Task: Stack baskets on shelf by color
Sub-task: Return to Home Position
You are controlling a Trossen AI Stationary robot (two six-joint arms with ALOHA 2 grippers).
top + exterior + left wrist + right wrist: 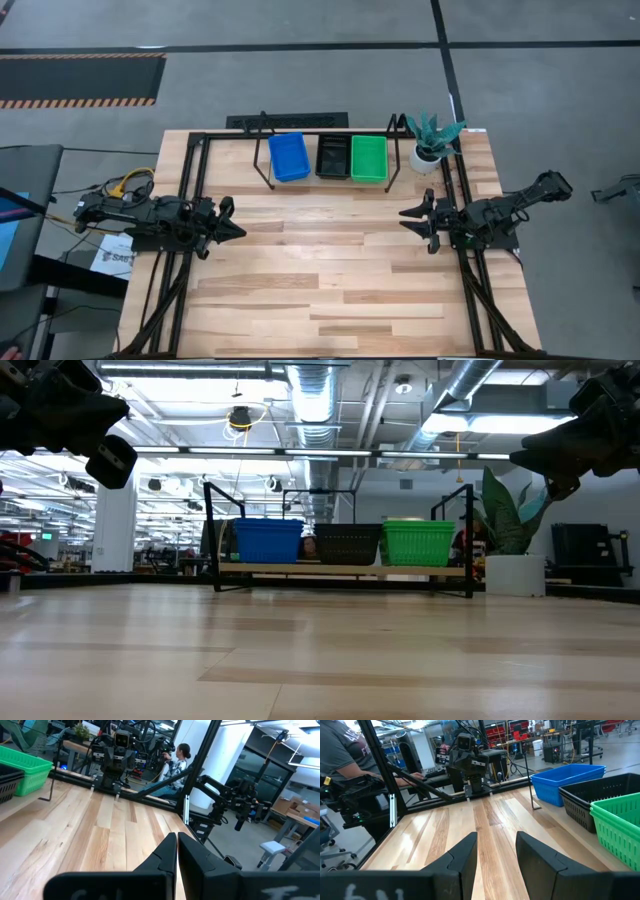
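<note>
The shelf (262, 176) stands at the table's far edge, and its board (340, 569) carries the baskets side by side: blue (289, 157) at the left, black (333, 157) in the middle, green (368, 158) at the right. In the low view the blue (268, 542), black (347, 544) and green (418, 543) baskets rest by their bottoms on the board. My left gripper (238, 228) hovers above the table's left side, shut and empty (177, 842). My right gripper (408, 218) hovers above the right side, open and empty (496, 840). Both point toward the table's middle.
A plant in a white pot (430, 145) stands to the right of the shelf at the far right corner. Bare wood tabletop (320, 270) lies between the two arms and toward the near edge. A person (175, 762) sits in the room beyond the table.
</note>
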